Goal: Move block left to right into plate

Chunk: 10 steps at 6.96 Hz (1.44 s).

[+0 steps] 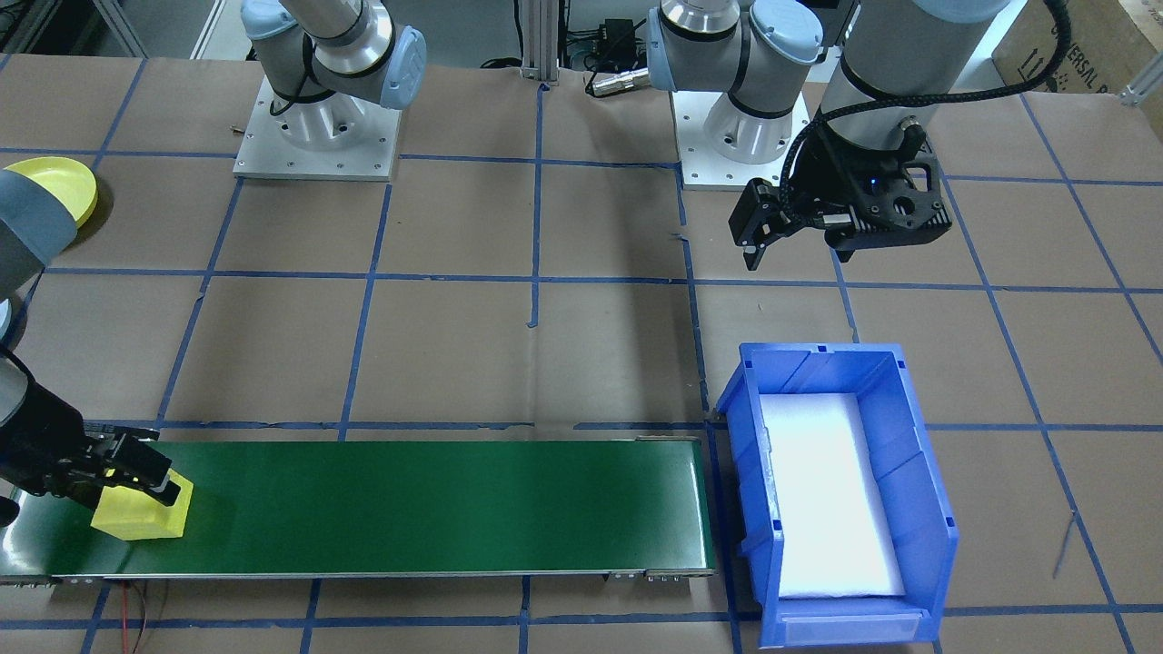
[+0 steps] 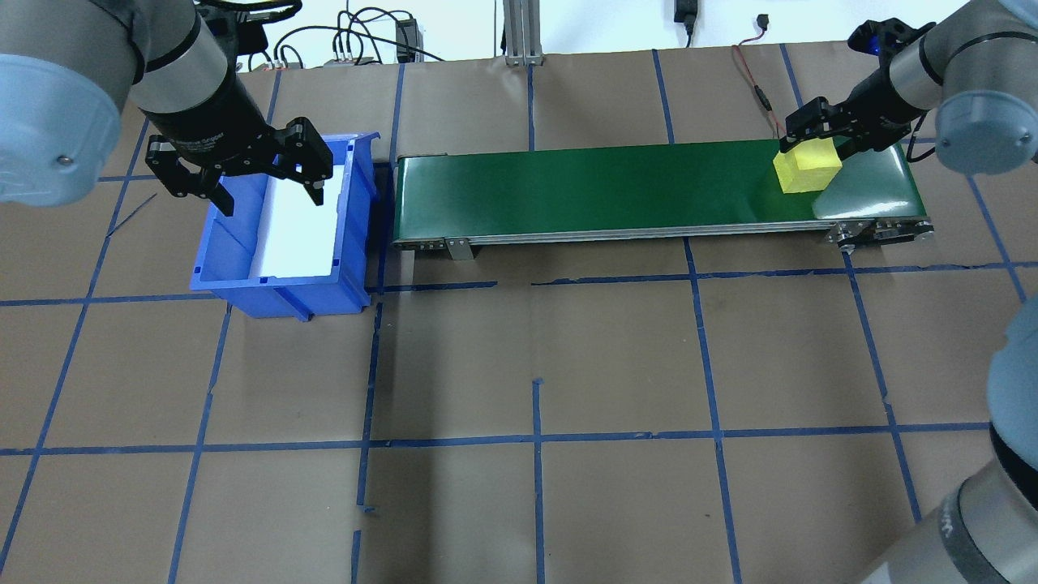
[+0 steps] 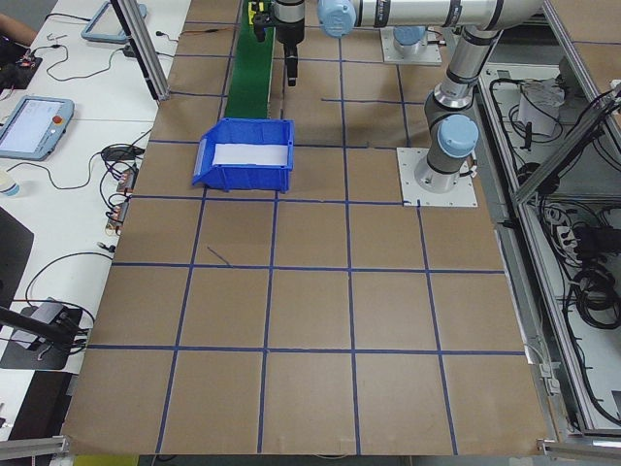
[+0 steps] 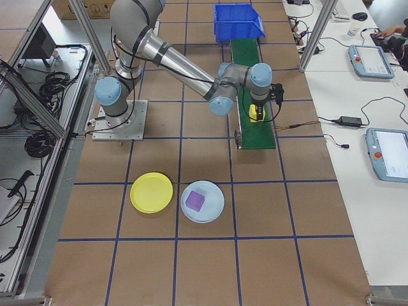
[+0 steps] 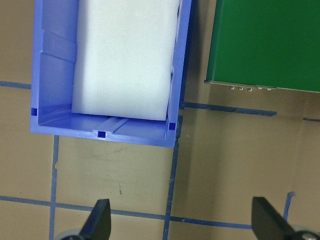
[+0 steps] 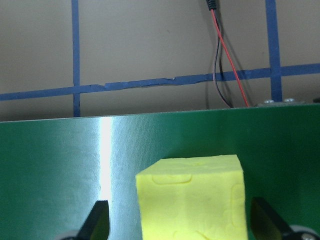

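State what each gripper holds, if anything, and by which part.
Nothing is firmly held yet. The right gripper straddles the yellow block on the green belt, jaws open beside its sides. The left gripper is open and empty.

You've got a long green conveyor belt running along the bottom of the front-facing view. At its right end a blue bin sits just beside it, with a white foam pad lying flat on its floor. Blue tape lines cross the brown table everywhere you look. In the right-side view, lower middle, there's a pale blue plate holding a purple block. At the top of the right wrist view, a red and black wire trails down to the belt's edge.
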{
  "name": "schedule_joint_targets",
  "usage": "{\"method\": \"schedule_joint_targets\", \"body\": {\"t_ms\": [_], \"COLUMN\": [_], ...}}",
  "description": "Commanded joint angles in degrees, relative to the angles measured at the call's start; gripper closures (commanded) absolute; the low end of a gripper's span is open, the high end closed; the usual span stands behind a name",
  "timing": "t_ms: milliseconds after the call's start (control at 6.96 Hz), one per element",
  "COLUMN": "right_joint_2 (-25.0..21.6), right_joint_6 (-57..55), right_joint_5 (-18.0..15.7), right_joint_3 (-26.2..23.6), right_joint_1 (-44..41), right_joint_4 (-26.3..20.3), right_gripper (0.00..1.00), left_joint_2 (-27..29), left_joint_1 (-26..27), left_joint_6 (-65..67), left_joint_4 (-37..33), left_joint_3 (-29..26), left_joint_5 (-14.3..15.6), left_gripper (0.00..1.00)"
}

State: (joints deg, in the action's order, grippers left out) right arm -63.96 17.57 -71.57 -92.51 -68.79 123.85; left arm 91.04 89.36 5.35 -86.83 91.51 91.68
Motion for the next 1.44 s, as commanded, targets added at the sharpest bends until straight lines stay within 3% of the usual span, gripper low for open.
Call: {"method": "schedule_joint_targets", "body": {"t_ms": [0,144,287,431,575,862,1006,1293], "right_joint_2": [1.7,1.4,-0.7,-3.5,-7.4,-17.9,-21.2,-23.6], "right_joint_6": [-0.6,-0.6,-0.6,-0.3,0.1,9.0,13.8,29.6], "right_joint_5": [-7.6,-9.9,-16.7,-18.8,-18.4,-18.9,-18.8,-19.0], "right_joint_3": [0.0,0.8,0.8,-0.6,-4.8,-16.9,-20.7,-23.5], "right_joint_1": [0.1,0.2,0.6,2.1,8.5,19.6,26.4,43.3], "right_joint_4": [1.0,1.0,0.8,0.3,-0.6,-3.7,-4.4,-9.9], "right_gripper": [0.34,0.69,0.86,0.89,0.89,0.88,0.88,0.88], "left_joint_2": [-0.4,-0.3,-0.2,-0.2,0.1,0.3,0.3,0.5], "left_joint_1": [-0.1,0.0,0.0,0.0,0.1,0.1,0.1,0.1], "left_joint_6": [-0.1,0.3,0.0,0.0,-0.1,0.0,0.0,0.0], "left_joint_4": [0.4,1.1,1.1,1.0,1.1,1.2,1.1,1.2], "left_joint_3": [1.0,1.0,1.0,1.0,0.8,0.8,0.9,0.9], "left_joint_5": [0.1,-0.1,-0.1,0.1,0.1,0.1,0.1,0.0], "left_gripper": [0.0,0.0,0.0,0.0,0.0,0.0,0.0,0.0]}}
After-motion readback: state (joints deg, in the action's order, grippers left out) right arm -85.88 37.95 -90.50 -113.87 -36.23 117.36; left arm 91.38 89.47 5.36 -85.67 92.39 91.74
